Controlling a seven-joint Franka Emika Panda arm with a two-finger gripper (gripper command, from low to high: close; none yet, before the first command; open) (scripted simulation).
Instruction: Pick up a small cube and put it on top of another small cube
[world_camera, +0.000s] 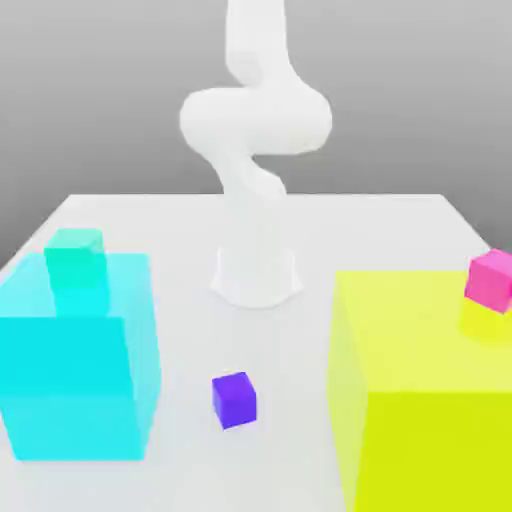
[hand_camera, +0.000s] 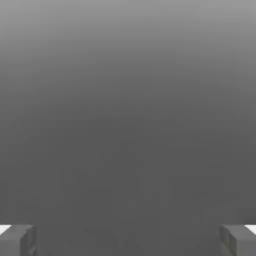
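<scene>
The small purple-blue cube rests on the white table, near the front between the two big blocks. The small teal-green cube stands at the exterior view's left, seen at the far top edge of the big translucent cyan block. The white arm rises from its base at the table's middle and bends upward out of the picture. In the hand view my gripper is open, its two grey fingertips far apart with nothing between them, facing plain grey background.
A big yellow block fills the front at the exterior view's right, with a small magenta-pink cube at its far right corner. The arm's base stands behind the purple cube.
</scene>
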